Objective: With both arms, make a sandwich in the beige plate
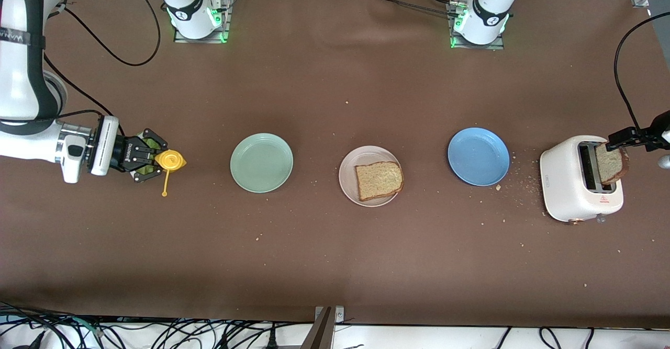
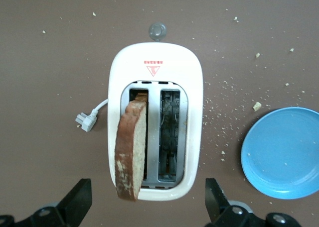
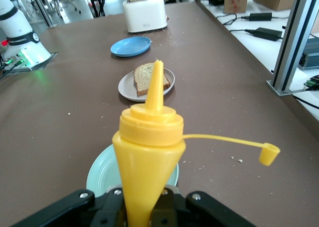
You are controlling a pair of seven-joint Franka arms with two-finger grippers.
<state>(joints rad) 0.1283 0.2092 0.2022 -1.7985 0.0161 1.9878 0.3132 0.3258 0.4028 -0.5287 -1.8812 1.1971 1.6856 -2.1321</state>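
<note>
The beige plate lies mid-table and carries one slice of brown bread; both show in the right wrist view as plate and slice. A second bread slice stands up out of a slot of the white toaster. My left gripper hangs open over the toaster, its fingers apart on either side of it, touching nothing. My right gripper is shut on a yellow squeeze bottle at the right arm's end, nozzle uncovered.
A mint-green plate lies between the bottle and the beige plate. A blue plate lies between the beige plate and the toaster. The bottle's cap dangles on its strap. Crumbs lie scattered near the toaster.
</note>
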